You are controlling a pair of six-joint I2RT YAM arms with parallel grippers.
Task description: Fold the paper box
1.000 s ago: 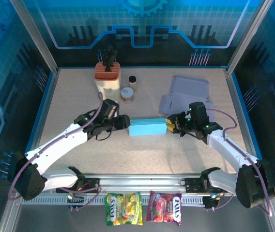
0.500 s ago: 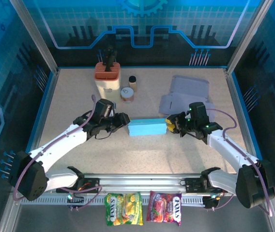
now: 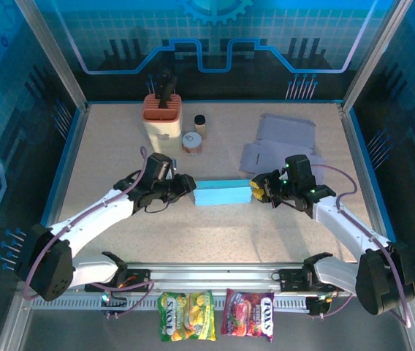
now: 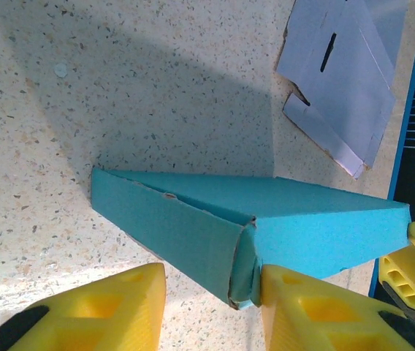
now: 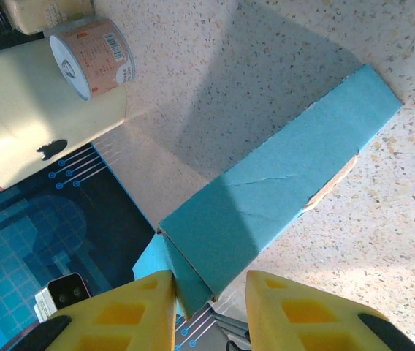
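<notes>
Clenching the paper box's (image 3: 222,193) end, the right hand (image 3: 253,191) is kept still. The left hand (image 3: 190,183), released, is narrowed around the opposite end.

This is a robot lab cell, dressed rather like a demo booth. A speckled table (image 3: 120,146) is boxed in by an aluminium frame (image 3: 52,55) and blue panels (image 3: 215,36) printed with gear and circuit graphics. Two arms (image 3: 98,216) are bolted to a rail (image 3: 215,274) at its near edge, with test props about: a can (image 3: 191,142) on the table and snack packets (image 3: 185,316) below the rail.
</notes>
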